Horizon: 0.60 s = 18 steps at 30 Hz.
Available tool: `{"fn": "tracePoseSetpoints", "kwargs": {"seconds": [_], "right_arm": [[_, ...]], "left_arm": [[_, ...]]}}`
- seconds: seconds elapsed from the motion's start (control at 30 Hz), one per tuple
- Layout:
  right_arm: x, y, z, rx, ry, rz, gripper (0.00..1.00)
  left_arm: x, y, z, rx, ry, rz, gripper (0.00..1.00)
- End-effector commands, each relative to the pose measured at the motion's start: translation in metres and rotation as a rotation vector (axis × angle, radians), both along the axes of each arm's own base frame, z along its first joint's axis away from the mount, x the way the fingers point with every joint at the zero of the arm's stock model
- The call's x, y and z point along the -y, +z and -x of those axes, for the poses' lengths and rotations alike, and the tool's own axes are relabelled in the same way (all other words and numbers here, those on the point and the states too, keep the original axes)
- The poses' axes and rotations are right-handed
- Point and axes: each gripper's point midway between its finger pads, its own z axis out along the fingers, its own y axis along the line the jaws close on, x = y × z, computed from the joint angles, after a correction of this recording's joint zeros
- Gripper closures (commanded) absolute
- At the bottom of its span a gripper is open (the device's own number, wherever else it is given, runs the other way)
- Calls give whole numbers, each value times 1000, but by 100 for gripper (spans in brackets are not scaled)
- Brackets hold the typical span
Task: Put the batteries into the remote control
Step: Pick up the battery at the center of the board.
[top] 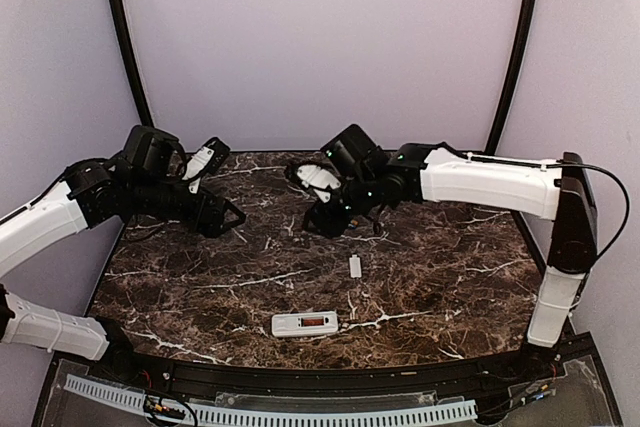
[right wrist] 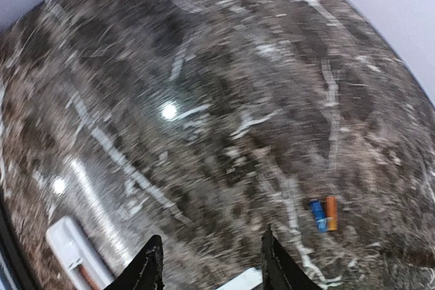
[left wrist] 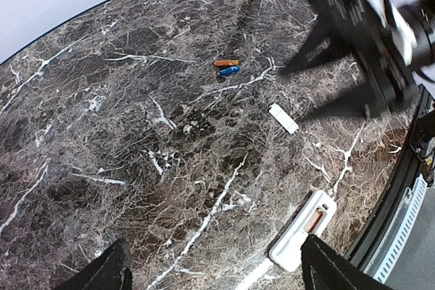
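Note:
The white remote control [top: 305, 324] lies near the table's front edge, back up, with its battery bay open and reddish inside. It also shows in the left wrist view [left wrist: 302, 230] and the right wrist view [right wrist: 71, 249]. The orange-red battery [left wrist: 226, 63] and blue battery [left wrist: 229, 70] lie side by side on the marble, and the right wrist view shows the blue [right wrist: 315, 214] and the orange one [right wrist: 331, 212]. In the top view the right arm partly hides them. My left gripper [top: 225, 215] [left wrist: 217, 273] is open and empty above the table's left. My right gripper [top: 325, 219] [right wrist: 209, 266] is open and empty, hovering near the batteries.
A small white battery cover [top: 355, 266] lies loose between the remote and the batteries, also in the left wrist view [left wrist: 283, 118]. The dark marble table [top: 200, 287] has a black rim at the front. The right wrist view is motion-blurred.

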Motion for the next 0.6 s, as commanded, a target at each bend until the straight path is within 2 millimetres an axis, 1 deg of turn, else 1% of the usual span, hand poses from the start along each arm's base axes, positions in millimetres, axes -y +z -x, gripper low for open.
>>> {"fn": "tracePoseSetpoints", "kwargs": {"seconds": [0.0,0.03,0.1,0.17,0.23,0.3,0.4,0.47,0.57], "right_arm": [[38,-4,-91,-13,-382,-34,56],[43,-12,-103,-14,-402,-26,57],[59,-27,-130,-1,-469,25,62],[73,-39,-153,21,-515,79,67],[78,-52,-168,32,-519,113,69],[79,-67,-175,14,-499,136,69],[80,-84,-181,-9,-478,175,70],[83,-91,-185,1,-479,204,71],[81,-100,-185,-6,-462,207,72]], "left_arm": [[-7,-2,-3,16,17,-1,15],[-7,-2,-3,13,19,1,15],[-8,-4,-3,6,18,1,15],[-10,-5,-2,2,25,-5,15],[-14,-8,-1,-3,32,-11,15],[-16,-10,1,-4,36,-14,15],[-18,-12,2,-10,42,-14,15],[-19,-14,2,-17,46,-16,15],[-20,-17,2,-22,46,-22,15]]}}
